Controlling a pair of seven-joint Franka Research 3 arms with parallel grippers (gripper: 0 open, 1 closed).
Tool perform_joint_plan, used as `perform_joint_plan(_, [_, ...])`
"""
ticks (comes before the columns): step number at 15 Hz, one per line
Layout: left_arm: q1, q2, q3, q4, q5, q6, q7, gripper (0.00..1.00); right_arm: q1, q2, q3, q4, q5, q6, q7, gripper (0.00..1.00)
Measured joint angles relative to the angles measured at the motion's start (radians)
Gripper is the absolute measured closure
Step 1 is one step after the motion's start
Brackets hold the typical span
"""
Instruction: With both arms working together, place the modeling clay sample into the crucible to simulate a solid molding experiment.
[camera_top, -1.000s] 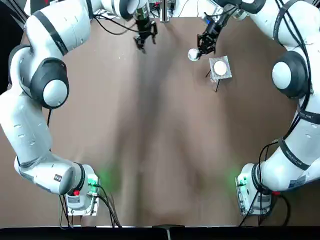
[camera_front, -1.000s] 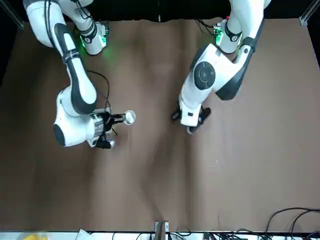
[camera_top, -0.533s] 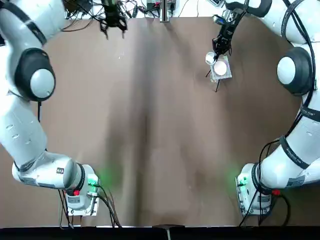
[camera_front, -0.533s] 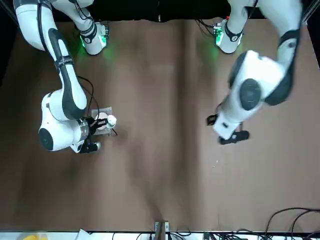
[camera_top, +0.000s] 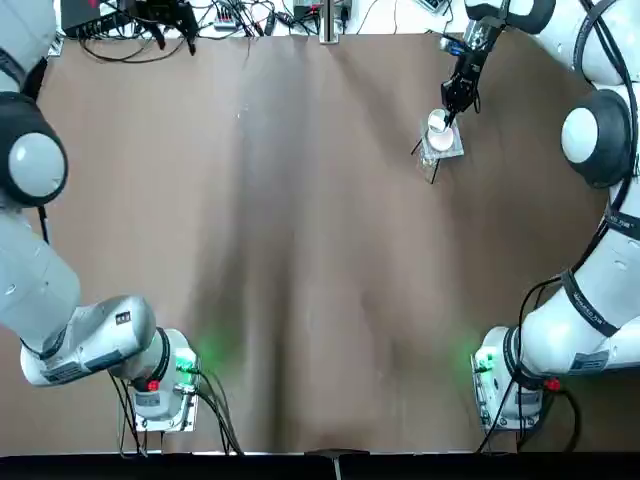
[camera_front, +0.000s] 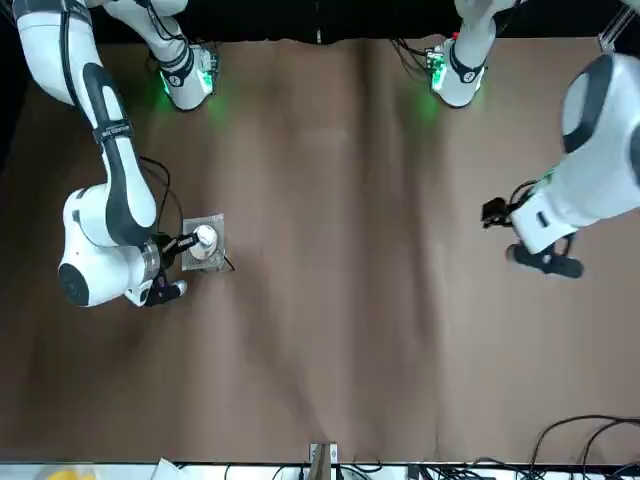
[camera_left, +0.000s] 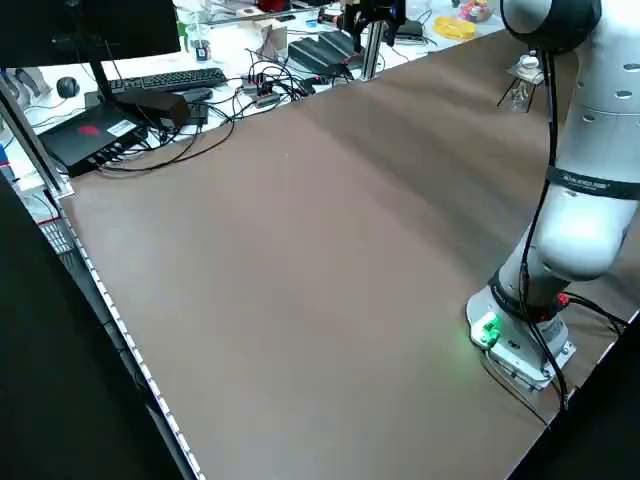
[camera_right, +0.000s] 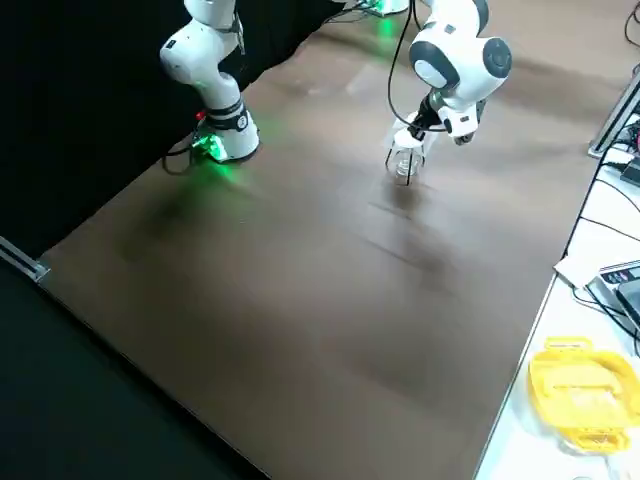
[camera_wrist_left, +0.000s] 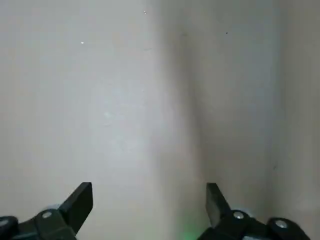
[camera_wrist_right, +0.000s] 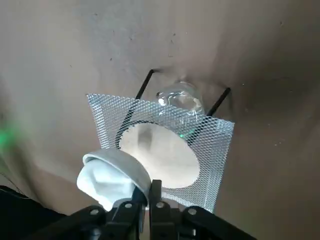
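Note:
The crucible (camera_wrist_right: 114, 173), a small white cup, hangs tilted over a corner of the square mesh plate (camera_wrist_right: 207, 131), and my right gripper (camera_wrist_right: 148, 192) is shut on its rim. From above, the crucible (camera_top: 437, 122) overlaps the mesh plate (camera_top: 452, 148) at the far right of the table, just below the right gripper (camera_top: 457, 98). The front view shows the crucible (camera_front: 205, 237) over the plate's middle. My left gripper (camera_wrist_left: 148, 195) is open and holds nothing; it hovers high over the table's left side. The modeling clay sample is hidden in every view.
A small glass vessel (camera_wrist_right: 180, 100) sits under the mesh plate between its thin black legs. Cables and electronics (camera_top: 235, 15) line the far edge, with a keyboard (camera_left: 165, 80) and a yellow object (camera_right: 580, 385) off the table.
The right gripper carried the crucible to the right, from beside the mesh plate to over it. The left arm swung away to the far left.

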Motion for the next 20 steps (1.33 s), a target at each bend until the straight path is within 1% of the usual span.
perform_joint_plan(3, [0.176,-0.022,-0.150,-0.031,-0.001,0.000,0.021,0.00,0.000,0.003,0.001,-0.001,-0.016,0.000,-0.001,0.93])
perform_joint_plan(4, [0.210,-0.033,-0.182,-0.040,-0.002,0.002,0.018,0.00,0.000,0.006,0.001,-0.003,-0.023,0.001,-0.001,0.93])
perform_joint_plan(5, [0.229,-0.046,-0.198,-0.045,-0.002,0.002,0.017,0.00,0.000,0.011,0.001,-0.006,-0.032,0.002,-0.001,0.93])
perform_joint_plan(8, [0.257,-0.085,-0.199,-0.045,-0.001,0.002,0.017,0.00,-0.001,0.035,0.001,-0.006,-0.054,0.005,-0.004,0.93])
perform_joint_plan(10, [0.260,-0.091,-0.199,-0.041,0.004,0.004,0.005,0.00,-0.001,0.035,0.002,-0.005,-0.054,0.004,-0.004,0.93])
perform_joint_plan(12, [0.255,-0.091,-0.202,-0.036,0.048,0.005,-0.007,0.00,-0.001,0.036,0.002,-0.005,-0.055,0.004,-0.004,0.93])
perform_joint_plan(13, [0.247,-0.091,-0.202,-0.034,0.081,0.007,-0.008,0.00,-0.001,0.036,0.002,-0.006,-0.056,0.005,-0.004,0.91])
perform_joint_plan(14, [0.229,-0.091,-0.196,-0.031,0.109,0.008,-0.008,0.00,-0.001,0.038,0.002,-0.006,-0.056,0.006,-0.004,0.85])
perform_joint_plan(15, [0.185,-0.093,-0.159,-0.028,0.127,0.008,-0.020,0.00,-0.001,0.039,0.002,-0.006,-0.056,0.006,-0.004,0.75])
perform_joint_plan(16, [0.114,-0.098,-0.081,-0.022,0.131,0.008,-0.030,0.00,-0.001,0.041,0.002,-0.006,-0.056,0.006,-0.004,0.66])
perform_joint_plan(17, [0.033,-0.105,0.017,-0.013,0.128,0.009,-0.039,0.00,-0.001,0.041,0.003,-0.005,-0.056,0.006,-0.004,0.57])
perform_joint_plan(18, [-0.044,-0.119,0.123,0.001,0.102,0.010,-0.047,0.00,-0.001,0.041,0.004,-0.004,-0.056,0.006,-0.004,0.48])
perform_joint_plan(20, [-0.166,-0.184,0.341,0.016,-0.039,-0.002,-0.051,0.00,-0.001,0.041,0.004,-0.002,-0.056,0.006,-0.004,0.47])
